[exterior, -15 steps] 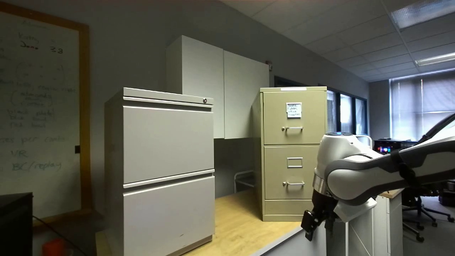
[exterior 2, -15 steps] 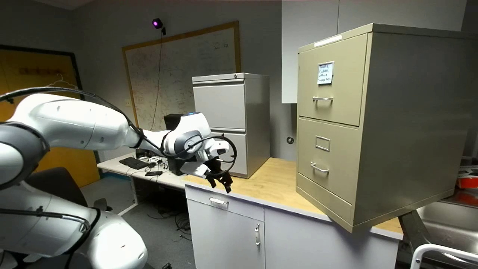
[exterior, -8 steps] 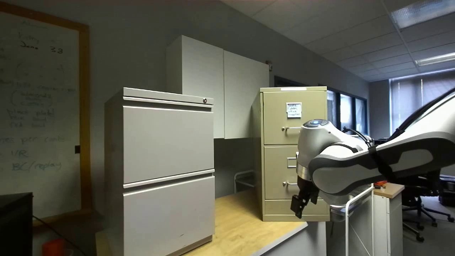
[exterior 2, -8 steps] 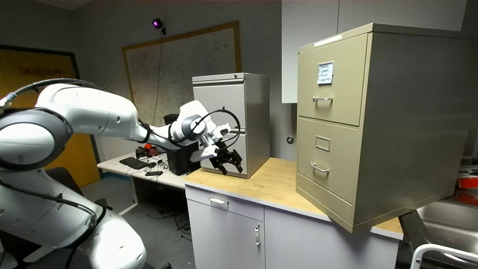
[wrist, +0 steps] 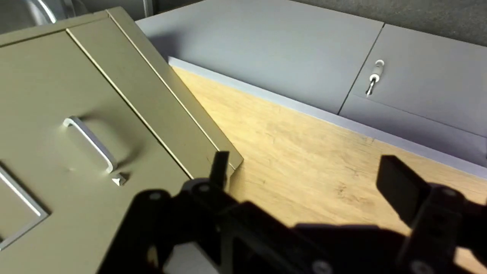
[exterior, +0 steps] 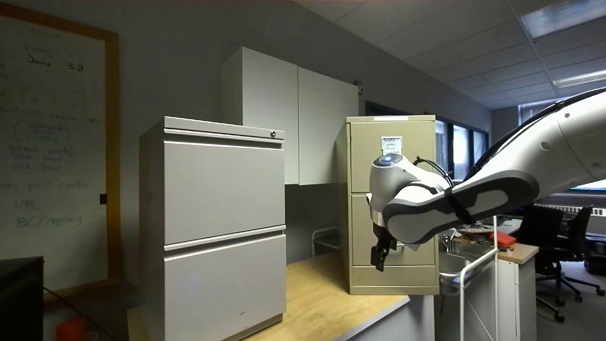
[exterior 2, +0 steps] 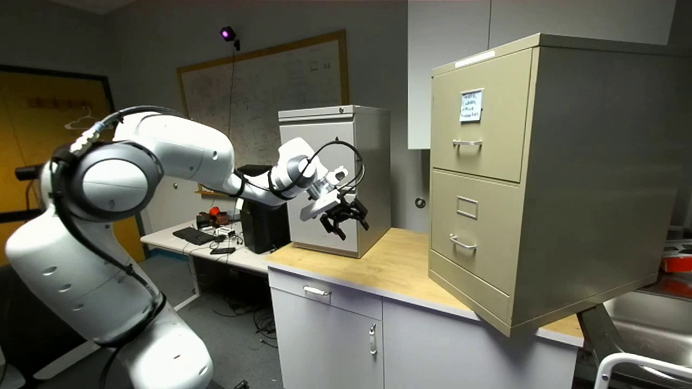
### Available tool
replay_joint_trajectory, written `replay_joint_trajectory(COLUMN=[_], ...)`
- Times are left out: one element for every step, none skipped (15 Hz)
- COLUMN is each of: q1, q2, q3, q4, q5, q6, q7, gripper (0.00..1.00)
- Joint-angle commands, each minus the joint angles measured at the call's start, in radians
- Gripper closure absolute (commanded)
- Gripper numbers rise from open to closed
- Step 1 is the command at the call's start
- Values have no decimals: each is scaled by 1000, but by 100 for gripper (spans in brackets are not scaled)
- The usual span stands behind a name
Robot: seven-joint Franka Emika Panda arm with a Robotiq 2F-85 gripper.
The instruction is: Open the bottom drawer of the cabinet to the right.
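The tan metal filing cabinet stands on the wooden counter, with a white paper on its top drawer. Its bottom drawer is shut and has a small silver handle. In an exterior view my arm covers much of the bottom drawer. In the wrist view the drawer front fills the left side and its handle shows whole. My gripper is open and empty, in front of the cabinet and apart from the handle. Its wide-spread fingers have the counter top between them in the wrist view.
A pale-grey two-drawer cabinet stands on the same wooden counter. Grey cupboard doors with handles are below it. A metal sink and a white rail are beside the tan cabinet. White wall cupboards hang above.
The arm has risen and carried the open gripper forward and up, to the right in an exterior view and to the left in front of the tan cabinet in an exterior view. The drawers have not moved.
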Motion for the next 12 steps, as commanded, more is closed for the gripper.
replay_joint_trajectory(q1=[1, -3, -5, -5, -7, -7, -7, -7, -8, -9, -12, -14], q2=[135, 165, 194, 222, 252, 279, 308, 333, 359, 389, 421, 447], q3=[-31, -42, -56, -72, -90, -109, -126, -142, -157, -170, -184, -194], q4=[139, 167, 195, 224, 255, 283, 313, 340, 368, 399, 430, 457], q5=[-115, -159, -203, -239, -275, -298, -316, -325, -329, -333, -332, -330], q6=[-5, -2, 2, 3, 9, 13, 19, 25, 30, 40, 56, 65], q7=[-69, -72, -74, -75, -76, -80, -85, -93, -104, -109, -115, -123], gripper=[0, 0, 0, 0, 0, 0, 0, 0, 0, 0, 0, 0])
